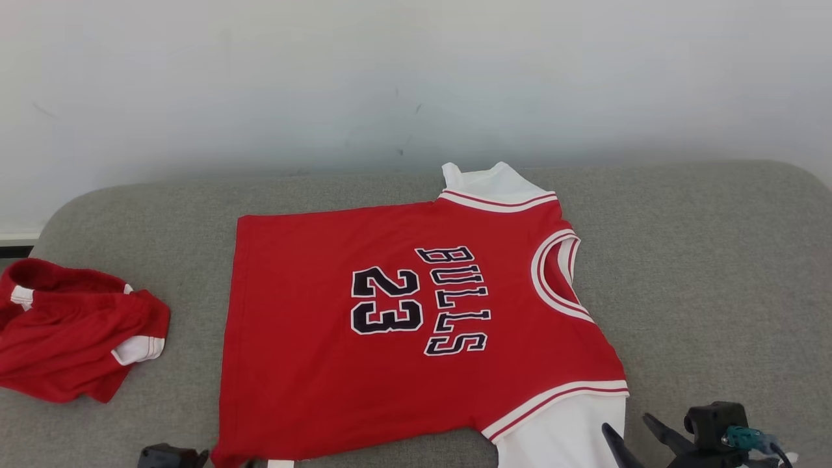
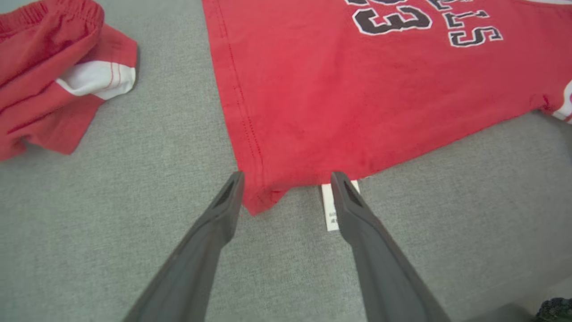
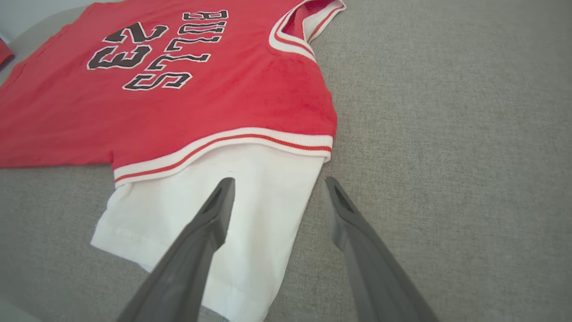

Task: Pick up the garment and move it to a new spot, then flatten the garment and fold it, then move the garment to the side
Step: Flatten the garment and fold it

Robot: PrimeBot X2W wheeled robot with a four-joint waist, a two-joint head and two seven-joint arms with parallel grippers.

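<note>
On the grey padded surface (image 1: 715,273), the red Bulls 23 jersey (image 1: 390,312) lay spread flat near the middle, collar toward the right. A crumpled red garment with white trim (image 1: 71,331) sat well apart at the left. The left claw (image 2: 287,176) stood wide open and empty, straddling the jersey's near hem corner. The right claw (image 3: 278,180), equally wide and empty, was at the near white sleeve. A white label (image 2: 330,210) poked out beside the left claw.

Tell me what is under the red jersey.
The red jersey lies flat on the grey cushion. A white label pokes out from under its hem corner. Anything else beneath the cloth is covered and cannot be seen.
</note>
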